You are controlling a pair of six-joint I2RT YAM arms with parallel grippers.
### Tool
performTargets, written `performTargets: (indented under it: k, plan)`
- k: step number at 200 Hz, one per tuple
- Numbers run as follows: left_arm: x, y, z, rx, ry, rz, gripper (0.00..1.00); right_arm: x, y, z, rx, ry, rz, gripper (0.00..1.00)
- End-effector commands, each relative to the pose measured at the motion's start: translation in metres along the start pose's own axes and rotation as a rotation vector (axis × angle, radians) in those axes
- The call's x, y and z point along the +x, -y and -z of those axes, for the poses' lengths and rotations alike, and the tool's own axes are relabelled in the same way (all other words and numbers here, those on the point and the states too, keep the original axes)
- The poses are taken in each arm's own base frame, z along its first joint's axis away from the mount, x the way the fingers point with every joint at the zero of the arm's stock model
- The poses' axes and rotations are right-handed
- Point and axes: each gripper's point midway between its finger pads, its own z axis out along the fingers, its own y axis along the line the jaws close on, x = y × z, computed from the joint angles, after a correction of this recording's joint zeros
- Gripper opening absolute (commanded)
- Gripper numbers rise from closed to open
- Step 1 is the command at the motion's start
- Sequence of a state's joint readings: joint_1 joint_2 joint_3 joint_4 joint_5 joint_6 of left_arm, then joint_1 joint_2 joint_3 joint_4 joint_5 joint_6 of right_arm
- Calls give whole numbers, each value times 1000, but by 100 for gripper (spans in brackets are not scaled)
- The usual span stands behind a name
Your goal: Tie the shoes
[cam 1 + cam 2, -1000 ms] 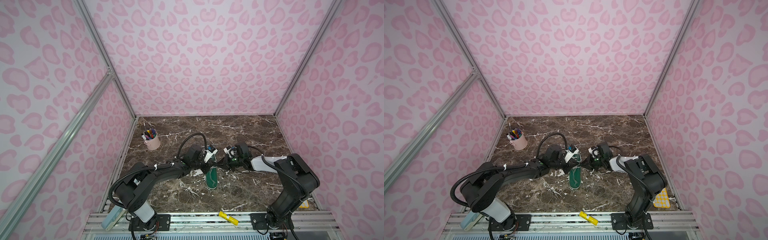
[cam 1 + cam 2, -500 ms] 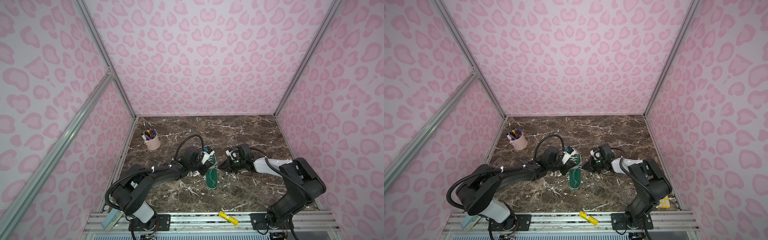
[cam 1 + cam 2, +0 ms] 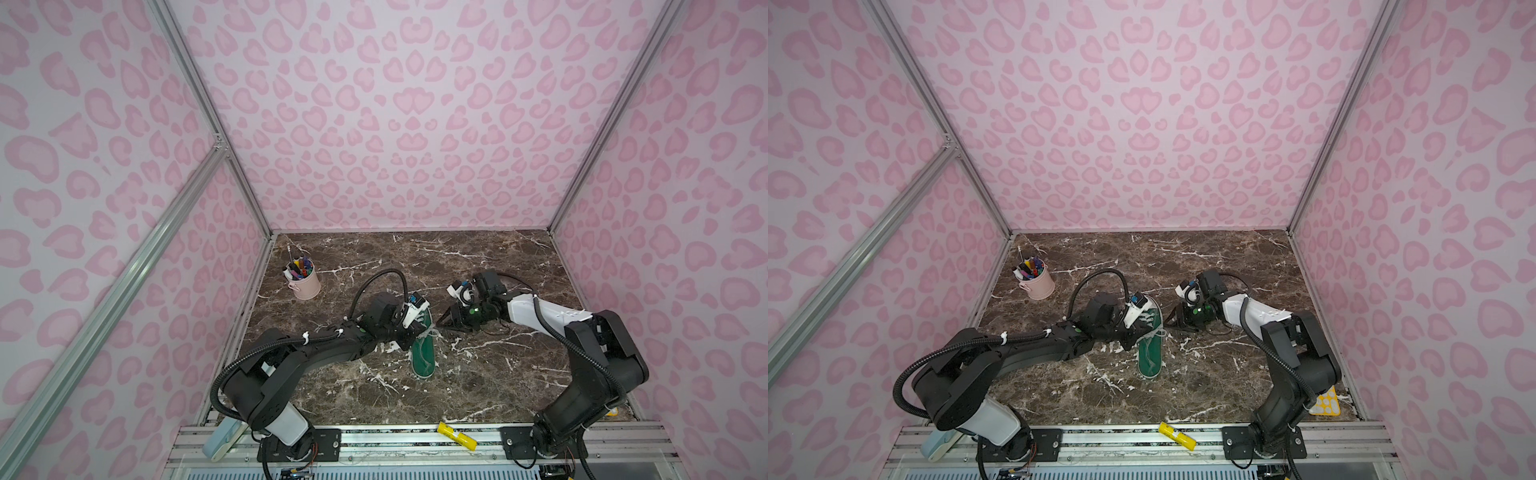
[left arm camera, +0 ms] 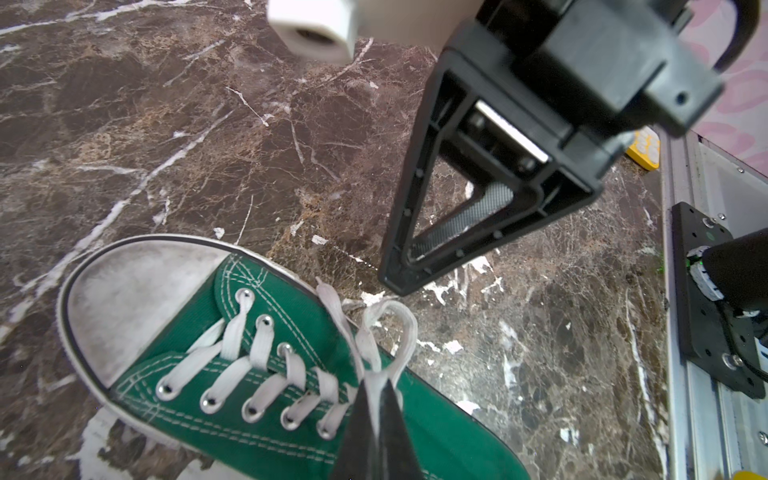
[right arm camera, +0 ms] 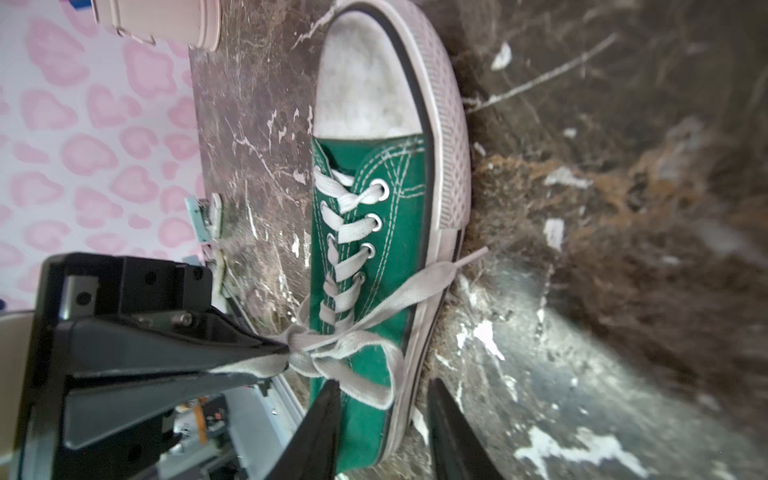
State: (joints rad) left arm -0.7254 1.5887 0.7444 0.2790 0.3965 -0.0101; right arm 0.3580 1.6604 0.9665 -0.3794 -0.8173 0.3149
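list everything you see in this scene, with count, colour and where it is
sneaker: 1, green with white toe cap, mid table, toe toward the back wall
laces: off-white, threaded on the sneaker, one strand pinched
cup: 1, pink, back left of the table
pens: several, mixed colours, standing in the cup
yellow stick: 1, on the front rail
yellow flat piece: 1, front right corner
light blue object: 1, front left by the rail
table: 1, brown marble
walls: pink spotted print
left gripper: black, shut on a lace
right gripper: black, open, empty, beside the sneaker
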Motion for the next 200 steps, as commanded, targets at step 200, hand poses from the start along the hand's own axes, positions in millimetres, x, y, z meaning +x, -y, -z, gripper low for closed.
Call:
performTargets:
  k: [200]
  plan:
    - [-9,-5,-5,44,5,35,4,29,-16,-33,-111,-133,442,52]
